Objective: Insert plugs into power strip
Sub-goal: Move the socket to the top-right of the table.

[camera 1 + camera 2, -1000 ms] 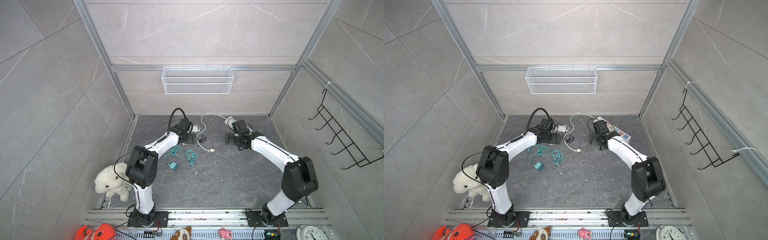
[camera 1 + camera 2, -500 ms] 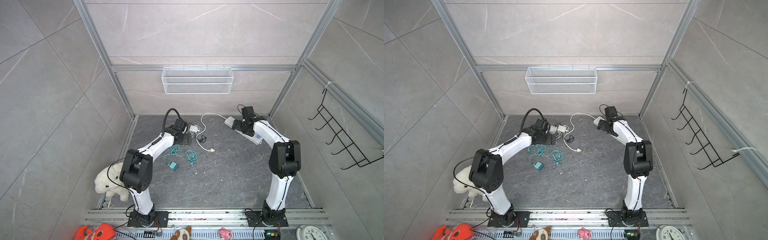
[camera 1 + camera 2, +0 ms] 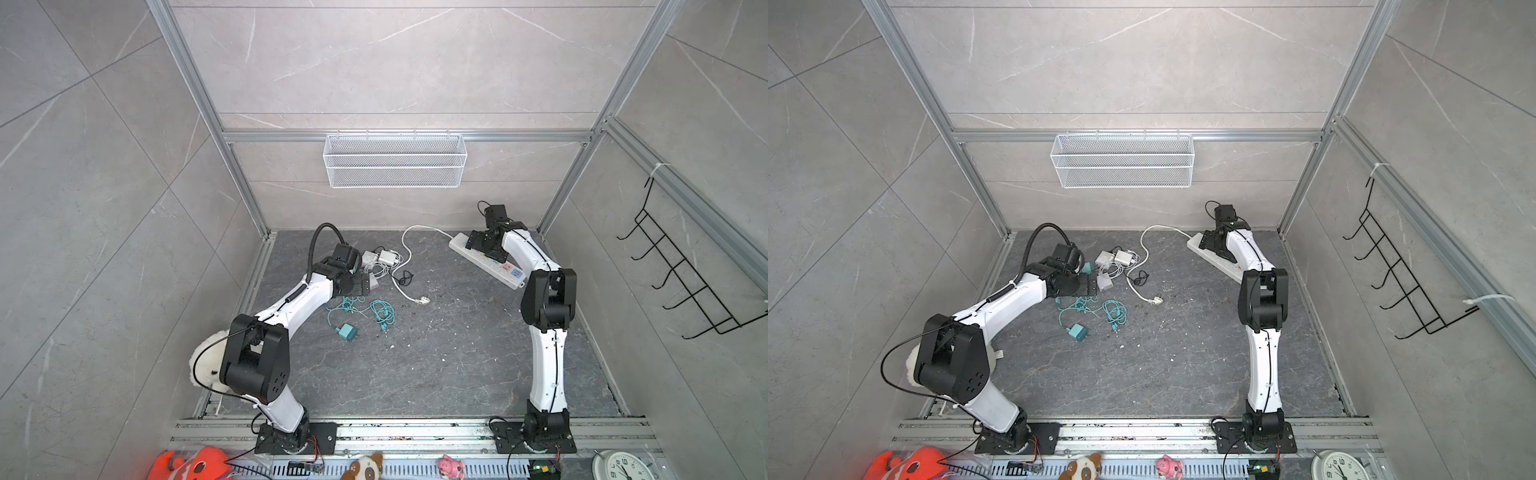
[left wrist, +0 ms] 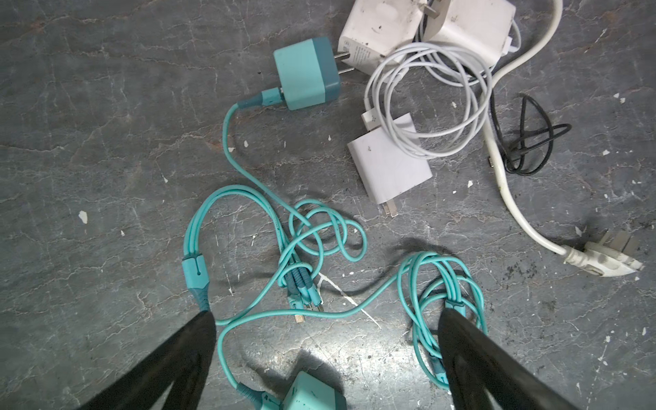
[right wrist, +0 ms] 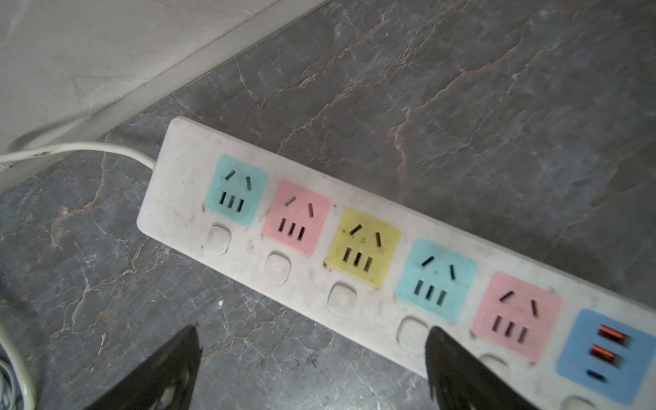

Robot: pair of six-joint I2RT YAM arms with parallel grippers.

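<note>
Left fingers [image 4: 170, 362] apart, empty, over teal cables [image 4: 319, 245] toward far left of worktop [image 3: 415, 374]; a teal plug [image 4: 305, 76] lies beyond the tips. Right fingers [image 5: 461, 372] apart over the power strip [image 5: 312, 262], far right corner, long axis slanting across them; sockets [image 5: 436, 280] empty.

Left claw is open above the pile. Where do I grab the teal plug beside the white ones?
Take the teal plug by its blocky body, the left claw coming straight down. It lies flat, prongs level toward a white plug, cable leaving the opposite end, so closing across the two free sides looks best.
</note>
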